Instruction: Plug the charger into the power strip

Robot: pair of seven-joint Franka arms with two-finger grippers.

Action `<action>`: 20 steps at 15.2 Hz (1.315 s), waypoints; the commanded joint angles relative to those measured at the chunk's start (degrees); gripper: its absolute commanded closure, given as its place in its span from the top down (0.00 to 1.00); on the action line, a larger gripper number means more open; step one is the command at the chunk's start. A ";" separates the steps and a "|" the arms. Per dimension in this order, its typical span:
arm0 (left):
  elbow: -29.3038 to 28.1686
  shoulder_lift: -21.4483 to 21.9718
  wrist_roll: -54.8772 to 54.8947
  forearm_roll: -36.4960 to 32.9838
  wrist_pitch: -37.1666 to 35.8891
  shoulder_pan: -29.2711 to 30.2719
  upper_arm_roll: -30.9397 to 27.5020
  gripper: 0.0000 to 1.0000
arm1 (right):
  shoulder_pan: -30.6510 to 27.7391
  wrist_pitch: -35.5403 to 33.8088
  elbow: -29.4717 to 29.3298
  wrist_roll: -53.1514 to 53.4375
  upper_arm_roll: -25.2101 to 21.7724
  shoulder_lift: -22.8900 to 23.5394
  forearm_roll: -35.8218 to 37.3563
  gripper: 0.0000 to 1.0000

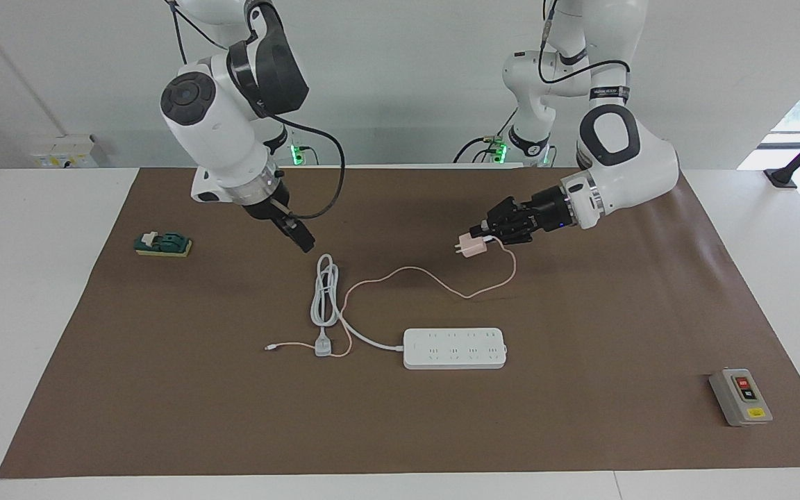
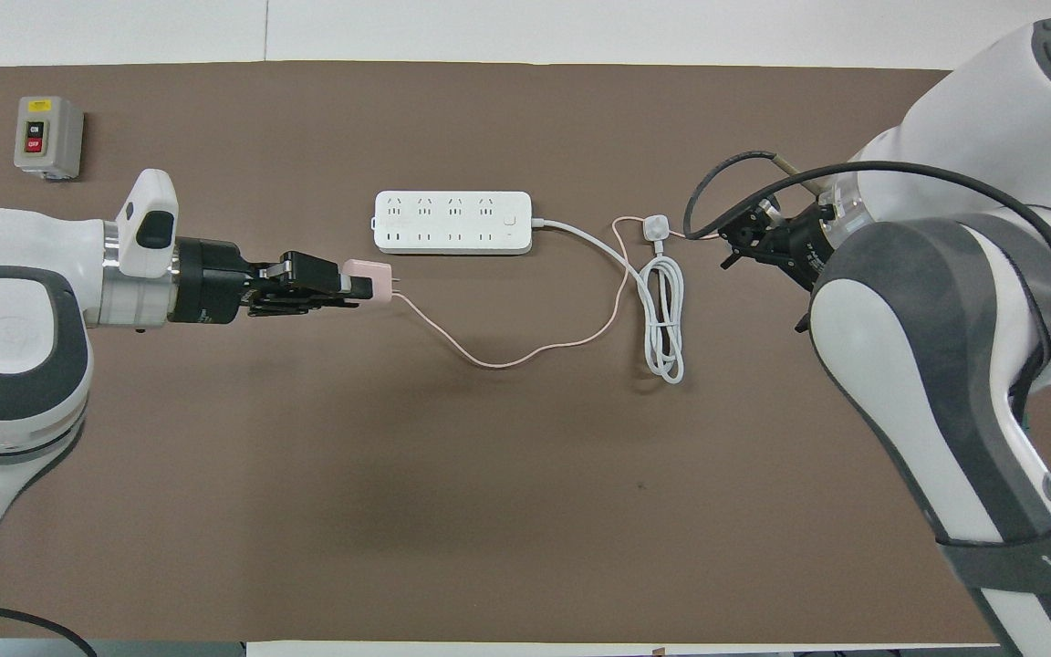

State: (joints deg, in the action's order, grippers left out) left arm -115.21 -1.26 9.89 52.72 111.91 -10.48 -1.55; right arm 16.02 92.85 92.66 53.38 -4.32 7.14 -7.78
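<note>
My left gripper (image 1: pixel 485 235) (image 2: pixel 350 283) is shut on the pale-pink charger (image 1: pixel 469 246) (image 2: pixel 372 276) and holds it in the air over the brown mat. The charger's prongs point toward the right arm's end and tilt slightly down. Its thin pink cable (image 1: pixel 435 276) (image 2: pixel 507 358) sags to the mat and runs past the white cord. The white power strip (image 1: pixel 454 348) (image 2: pixel 452 222) lies flat, farther from the robots than the charger. My right gripper (image 1: pixel 299 237) (image 2: pixel 749 245) hangs open and holds nothing, above the mat beside the coiled cord.
The strip's thick white cord (image 1: pixel 323 298) (image 2: pixel 664 315) lies coiled, ending in a grey-white plug (image 1: pixel 323 345) (image 2: pixel 654 226). A grey box with red and black buttons (image 1: pixel 740 397) (image 2: pixel 48 137) sits toward the left arm's end. A green block (image 1: pixel 162 244) lies toward the right arm's end.
</note>
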 commanded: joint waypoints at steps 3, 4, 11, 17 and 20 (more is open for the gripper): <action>6.65 -0.06 -12.06 -14.72 -12.39 6.60 0.15 0.00 | -3.36 -4.08 1.91 -2.58 0.72 -6.69 2.59 1.00; 8.49 -0.24 -16.35 -18.93 -15.03 7.31 0.15 0.00 | -3.54 -3.91 2.70 -4.32 0.72 -7.31 2.33 1.00; 13.34 -1.38 -21.76 -31.00 -20.60 6.18 0.50 0.00 | -11.89 -4.70 3.50 -48.01 0.37 -7.85 6.18 1.00; 14.31 -0.41 -22.81 -38.12 -17.25 4.07 0.93 0.00 | -12.77 -2.94 3.23 -51.63 0.54 -7.85 8.04 1.00; 16.41 -1.46 -29.11 -40.51 -17.96 2.23 0.94 0.00 | -13.39 -2.94 2.36 -51.98 0.98 -6.88 8.04 1.00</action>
State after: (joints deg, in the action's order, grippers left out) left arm -100.93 -1.69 -14.24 14.30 93.80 -6.71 -0.42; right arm 3.86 89.08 95.05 3.10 -4.32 0.24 -0.71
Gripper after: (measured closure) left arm 0.683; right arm 0.000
